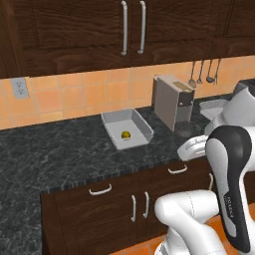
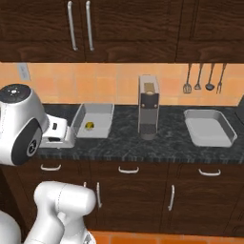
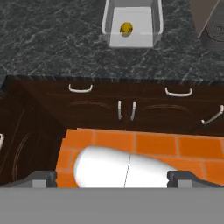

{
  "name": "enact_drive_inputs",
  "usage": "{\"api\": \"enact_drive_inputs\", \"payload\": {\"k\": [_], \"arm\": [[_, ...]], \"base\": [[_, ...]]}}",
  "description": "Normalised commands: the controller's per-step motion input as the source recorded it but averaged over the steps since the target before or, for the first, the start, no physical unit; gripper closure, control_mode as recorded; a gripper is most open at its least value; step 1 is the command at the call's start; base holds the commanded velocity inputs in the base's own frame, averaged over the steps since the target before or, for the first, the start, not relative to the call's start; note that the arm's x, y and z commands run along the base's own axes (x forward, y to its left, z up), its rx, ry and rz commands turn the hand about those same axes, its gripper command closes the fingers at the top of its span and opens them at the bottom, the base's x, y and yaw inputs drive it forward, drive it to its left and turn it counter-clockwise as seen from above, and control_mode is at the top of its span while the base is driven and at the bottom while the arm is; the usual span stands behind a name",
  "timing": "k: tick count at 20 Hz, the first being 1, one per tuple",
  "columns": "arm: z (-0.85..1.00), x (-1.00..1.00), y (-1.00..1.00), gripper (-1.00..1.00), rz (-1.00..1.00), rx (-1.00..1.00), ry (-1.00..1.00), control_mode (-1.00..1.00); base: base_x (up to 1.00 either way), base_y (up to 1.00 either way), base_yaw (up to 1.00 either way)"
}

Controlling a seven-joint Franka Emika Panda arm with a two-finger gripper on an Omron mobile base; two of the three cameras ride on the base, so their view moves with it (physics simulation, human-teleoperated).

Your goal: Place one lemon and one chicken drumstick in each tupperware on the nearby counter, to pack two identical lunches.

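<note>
A long dark speckled stone tabletop is seen running over dark brown wooden drawers with curved silver handles. On it lies a shallow rectangular light-grey tupperware tray holding a small round yellow lemon on its floor, roughly in the middle; the same tray and lemon are seen from the hand view, set back from the tabletop's front edge. A second, alike light-grey tray is seen further right in the right base view, with nothing visible inside it. Between the two trays a tall silver-grey upright appliance stands on the tabletop, well apart from each. Dark kitchen utensils hang on the orange tiled wall behind.

The end effector is held in front of the cabinets, above the orange tiled floor, its two dark fingertips spread wide with nothing between them.
</note>
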Motion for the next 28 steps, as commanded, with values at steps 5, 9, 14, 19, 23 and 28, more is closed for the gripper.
{"api": "enact_drive_inputs", "payload": {"k": [5, 9, 14, 19, 23, 28], "arm": [[0.00, 0.00, 0.00, -1.00, 0.00, 0.00, 0.00, 1.00], [0.00, 0.00, 0.00, -1.00, 0.00, 0.00, 0.00, 1.00], [0.00, 0.00, 0.00, -1.00, 0.00, 0.00, 0.00, 1.00], [0.00, 0.00, 0.00, -1.00, 0.00, 0.00, 0.00, 1.00], [0.00, 0.00, 0.00, -1.00, 0.00, 0.00, 0.00, 1.00], [0.00, 0.00, 0.00, -1.00, 0.00, 0.00, 0.00, 1.00]], "base": [[-0.50, -0.40, 0.00], [-0.09, -0.78, 0.34], [-0.40, -1.00, 0.31], [-0.61, -0.93, 0.09], [-0.47, -0.88, 0.01], [-0.11, -0.89, 0.00]]}}
